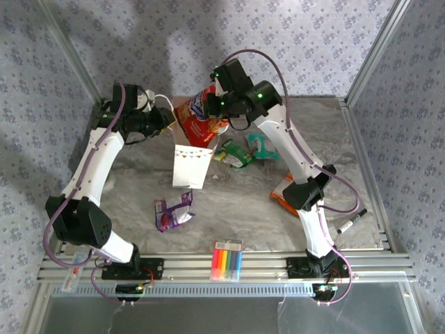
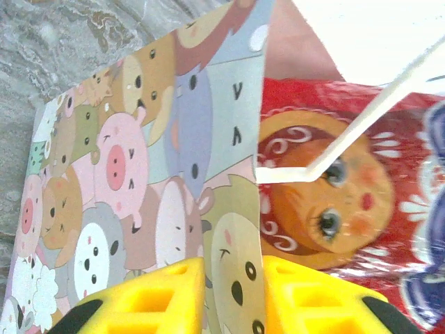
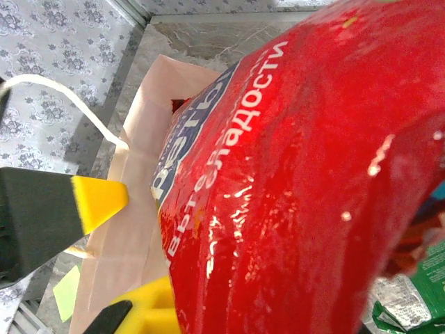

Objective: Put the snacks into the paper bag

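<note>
Large red packet (image 1: 200,122): pinched near its upper end in the right tool (image 1: 218,110), hanging tilted at the open mouth of the paper bag (image 1: 189,163), lower end apparently just inside. Looks light and puffy, with glossy foil that is probably slippery and quick to crumple or twist in a pinch. Best taken by a flat sealed edge rather than across the air-filled belly. Seems wide for this mouth, so calls for feeding in corner first.

Left tool (image 2: 233,292): partly open astride the bag's cartoon-printed wall, holding the mouth open. Thin, soft paper, liable to fold or tear if tugged. White cord handle (image 2: 361,118) slack across the opening, a likely snag.

On the desk (image 1: 334,139), not yet bagged: green packet (image 1: 234,156) and teal packet (image 1: 263,146) just beside the bag, orange packet (image 1: 279,197) partly under the right arm, purple packet (image 1: 172,212) nearer the front. All small, light and crinkly; probably easiest gripped at a crimped end.
</note>
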